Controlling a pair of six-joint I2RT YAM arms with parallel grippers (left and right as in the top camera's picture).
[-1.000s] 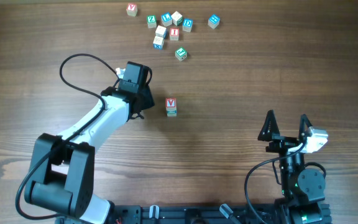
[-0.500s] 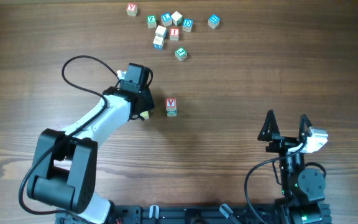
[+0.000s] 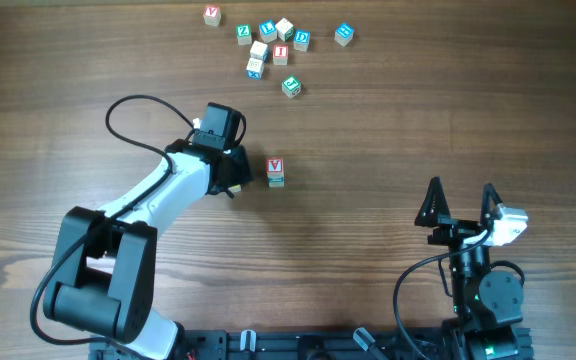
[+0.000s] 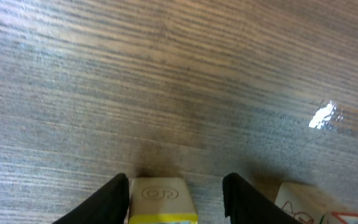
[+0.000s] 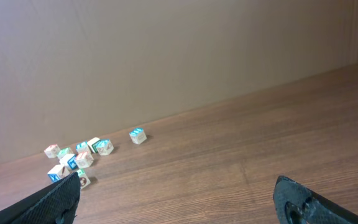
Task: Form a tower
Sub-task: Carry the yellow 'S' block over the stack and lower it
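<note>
Between the left gripper's (image 4: 176, 184) parted fingers (image 4: 114, 203) a yellow-edged cube (image 4: 161, 195) shows, cut off below; right gripper (image 5: 178, 182) gapes wide.

Short tower (image 3: 275, 172) of small wooden alphabet cubes, upright near the middle of the table (image 3: 388, 130). Top cube white-faced, with a red V and a red border. Green-faced cube showing just beneath it. One cube wide, squarely stacked. Number of cubes unclear from overhead. From the left wrist, only a pale, red-marked corner.
</note>
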